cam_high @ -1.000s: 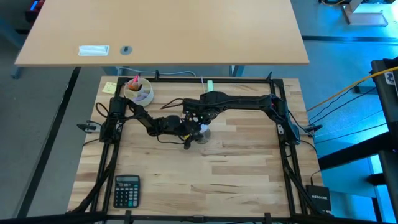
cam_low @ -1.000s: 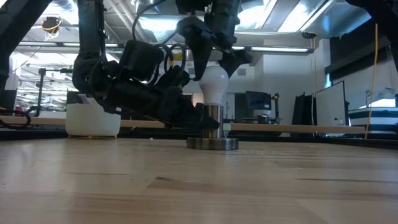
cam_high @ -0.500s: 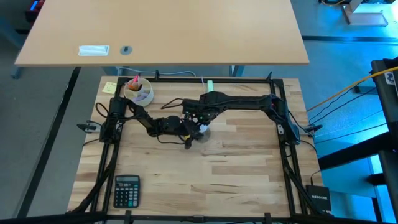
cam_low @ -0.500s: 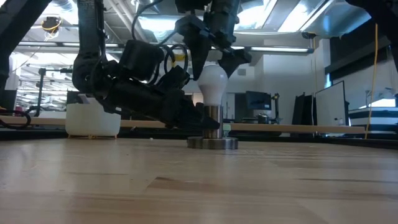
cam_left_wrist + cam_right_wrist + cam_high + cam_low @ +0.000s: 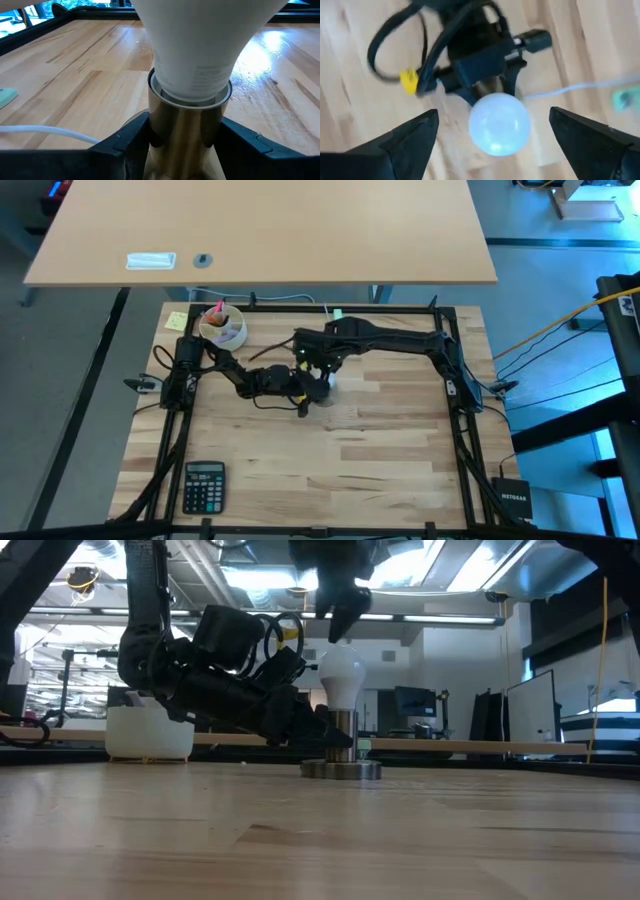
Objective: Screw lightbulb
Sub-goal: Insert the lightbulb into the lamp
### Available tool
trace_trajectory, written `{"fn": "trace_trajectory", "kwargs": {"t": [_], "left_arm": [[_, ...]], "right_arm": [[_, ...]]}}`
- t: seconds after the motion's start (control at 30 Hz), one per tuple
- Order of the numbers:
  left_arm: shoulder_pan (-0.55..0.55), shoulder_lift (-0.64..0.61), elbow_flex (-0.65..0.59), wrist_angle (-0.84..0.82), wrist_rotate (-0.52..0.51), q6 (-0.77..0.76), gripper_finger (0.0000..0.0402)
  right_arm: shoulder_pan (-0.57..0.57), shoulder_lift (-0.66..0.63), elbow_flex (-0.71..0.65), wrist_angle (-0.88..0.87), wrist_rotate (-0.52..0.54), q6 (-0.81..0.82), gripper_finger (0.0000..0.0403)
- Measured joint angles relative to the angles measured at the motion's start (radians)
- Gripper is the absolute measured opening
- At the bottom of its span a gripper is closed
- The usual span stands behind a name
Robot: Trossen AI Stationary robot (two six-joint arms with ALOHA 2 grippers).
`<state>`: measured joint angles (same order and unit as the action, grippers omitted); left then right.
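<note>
The white lightbulb (image 5: 341, 680) stands upright with its screw end in a brass-coloured socket sleeve (image 5: 185, 125), which sits on a round metal base (image 5: 341, 770) at mid-table. My left gripper (image 5: 185, 147) reaches in low from the table's left and is shut on the sleeve. My right gripper (image 5: 500, 142) hangs open above the bulb (image 5: 499, 125), pointing steeply down. Its two fingers stand wide on either side of the bulb, clear of it. In the low view its fingertips (image 5: 340, 625) end just above the bulb's dome. My left gripper pinches the socket's sleeve (image 5: 155, 135) between its two fingers, one on each side, just below the bulb's neck. The fingers come nearly level from the table's left. The socket stands upright on its base on the table.
A thin white cord (image 5: 45, 131) runs from the socket over the wood. A white cup (image 5: 222, 328) and a yellow note (image 5: 177, 320) sit at the back left. A pale green plug block (image 5: 338, 315) lies at the back edge and a calculator (image 5: 204, 485) near the front left.
My right gripper stood with its fingers around the bulb's dome. It has come off the bulb, risen straight up and rolled about its own axis. The bulb has stayed upright in the socket, and my left gripper has kept still.
</note>
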<state>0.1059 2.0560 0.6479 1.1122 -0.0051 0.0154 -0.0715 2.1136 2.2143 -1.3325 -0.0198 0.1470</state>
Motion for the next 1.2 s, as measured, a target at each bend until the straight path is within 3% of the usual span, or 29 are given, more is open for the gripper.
{"fn": "trace_trajectory", "kwargs": {"t": [0.2,0.33,0.8,1.07,1.2], "left_arm": [[-0.001,0.000,0.000,-0.001,0.004,0.000,0.0189],[-0.001,0.000,0.000,-0.001,0.005,-0.006,0.0189],[-0.001,0.001,-0.001,-0.001,0.008,-0.007,0.0189],[-0.001,0.001,-0.001,-0.001,0.008,-0.008,0.0189],[-0.001,0.001,-0.001,-0.001,0.009,-0.007,0.0189]], "right_arm": [[0.000,0.000,0.005,-0.074,0.003,-0.350,0.0390],[0.000,0.001,-0.039,-0.085,0.070,-0.526,0.0399],[-0.006,0.001,-0.188,0.072,0.001,-0.581,0.0397],[-0.007,0.001,-0.203,0.104,0.001,-0.598,0.0396],[-0.007,0.001,-0.203,0.105,0.001,-0.598,0.0375]]}}
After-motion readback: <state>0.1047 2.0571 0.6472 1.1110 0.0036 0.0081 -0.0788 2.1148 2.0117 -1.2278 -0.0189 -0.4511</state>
